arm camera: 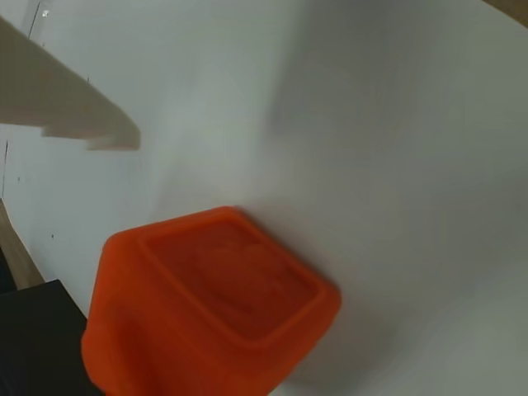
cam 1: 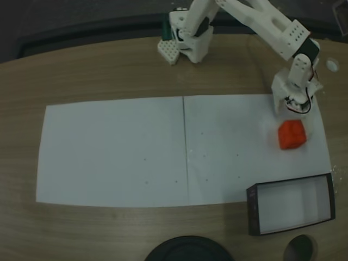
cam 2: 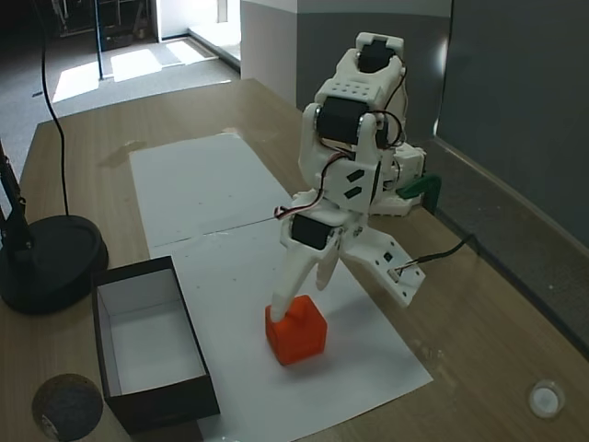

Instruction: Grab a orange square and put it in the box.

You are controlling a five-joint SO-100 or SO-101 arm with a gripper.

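One orange cube (cam 2: 296, 333) sits on white paper (cam 1: 136, 152), near the box (cam 1: 291, 205). Gripper (cam 2: 299, 290) fingers spread open just above it, gripping nothing.

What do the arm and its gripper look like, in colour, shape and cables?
The arm is built of white plastic shells with black motor blocks set into the joints. Thin red and black cables run along it. The gripper is white too, with long tapered fingers; one shows a stepped inner edge in the wrist view. A green part sits at the base.
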